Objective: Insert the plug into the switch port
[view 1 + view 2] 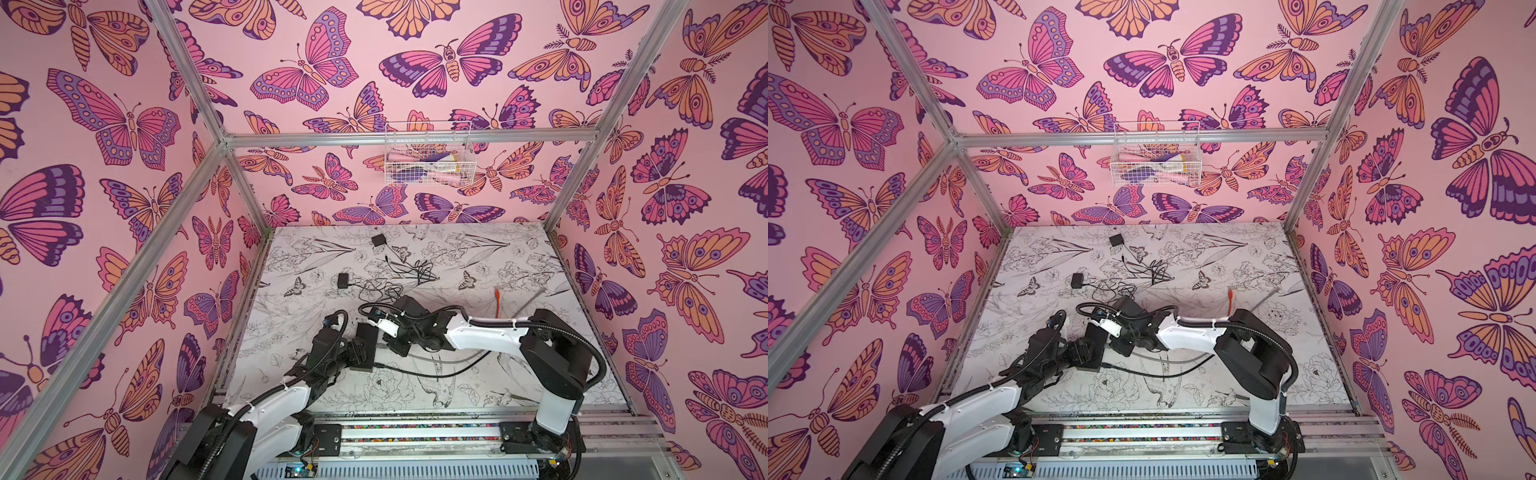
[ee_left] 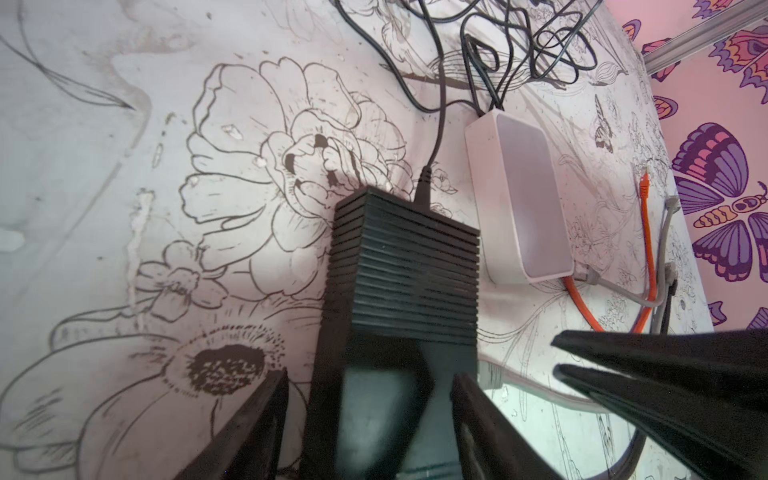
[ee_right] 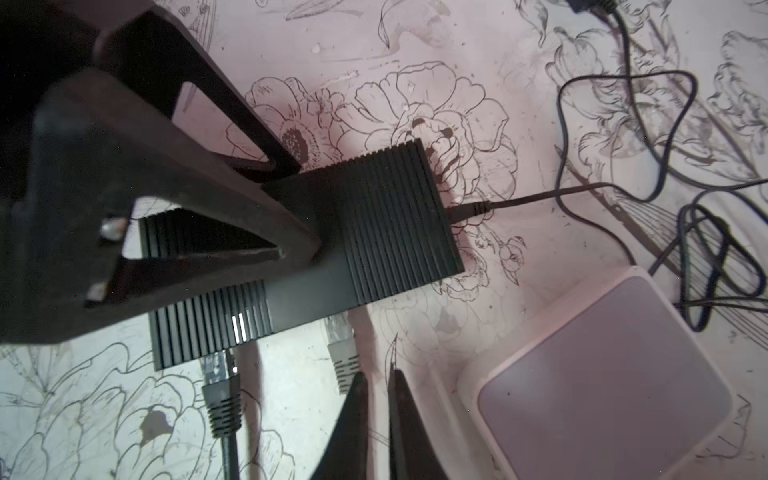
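The black ribbed switch [image 3: 390,216] lies on the flower-print table, seen in both top views [image 1: 365,345] [image 1: 1094,347]. My left gripper [image 2: 370,374] straddles its near end with the jaws apart, and a strip of table shows between one finger and the casing. A light grey plug [image 3: 341,353] has its clear tip at the switch's port side. My right gripper [image 3: 376,374] sits just beside that plug's boot, its fingers a narrow slit apart with nothing between them. A dark grey plug [image 3: 220,395] sits in another port next to lit indicator lights.
A white box [image 3: 602,395] lies close beside the switch, with an orange cable [image 2: 646,232] and a grey one behind it. A black power cord [image 3: 469,210] leaves the switch's far end toward tangled black cables [image 1: 399,278] and two adapters. A wire basket [image 1: 428,153] hangs on the back wall.
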`<state>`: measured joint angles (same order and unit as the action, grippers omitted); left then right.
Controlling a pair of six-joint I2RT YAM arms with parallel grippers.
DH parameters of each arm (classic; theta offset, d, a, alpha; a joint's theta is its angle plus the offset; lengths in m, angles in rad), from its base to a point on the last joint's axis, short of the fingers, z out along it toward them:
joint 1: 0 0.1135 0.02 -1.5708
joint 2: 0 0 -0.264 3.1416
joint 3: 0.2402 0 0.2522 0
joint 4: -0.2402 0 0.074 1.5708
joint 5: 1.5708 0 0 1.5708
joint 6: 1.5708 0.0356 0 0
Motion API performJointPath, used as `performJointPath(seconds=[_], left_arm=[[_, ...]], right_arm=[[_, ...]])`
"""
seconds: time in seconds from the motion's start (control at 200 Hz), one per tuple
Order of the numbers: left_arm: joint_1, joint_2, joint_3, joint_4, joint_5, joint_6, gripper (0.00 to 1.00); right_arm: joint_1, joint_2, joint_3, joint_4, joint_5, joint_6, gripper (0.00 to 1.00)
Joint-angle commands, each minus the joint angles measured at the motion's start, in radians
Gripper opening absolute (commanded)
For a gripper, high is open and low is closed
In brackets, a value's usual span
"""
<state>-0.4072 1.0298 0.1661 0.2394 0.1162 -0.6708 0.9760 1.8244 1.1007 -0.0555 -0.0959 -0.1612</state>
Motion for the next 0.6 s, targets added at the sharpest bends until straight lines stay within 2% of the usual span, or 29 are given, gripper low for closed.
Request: performJointPath(seconds=[0.0,0.14,0.28,0.446,0.596], left_arm=[[0.021,-0.031,0.033,-0.146,0.000,0.014,0.68],[0.038,-0.108,0.068,-0.216,-0.011,0.030,0.69],[0.009,-0.167,0.151,-0.325,-0.011,0.086,0.70],[-0.199,-0.108,0.290,-0.384,-0.090,0.087,0.71],[-0.330,0.001,0.326,-0.327,-0.067,0.002,0.72]], right_arm=[[-0.008,-0.027,-0.032,0.004,0.036,-0.014,0.15],[-0.010,-0.071,-0.062,-0.018,0.102,0.009,0.15],[-0.023,-0.126,-0.086,-0.043,0.243,0.082,0.17],[-0.062,-0.228,-0.112,-0.062,0.300,0.158,0.22],[-0.091,-0.317,-0.119,-0.094,0.322,0.197,0.26]])
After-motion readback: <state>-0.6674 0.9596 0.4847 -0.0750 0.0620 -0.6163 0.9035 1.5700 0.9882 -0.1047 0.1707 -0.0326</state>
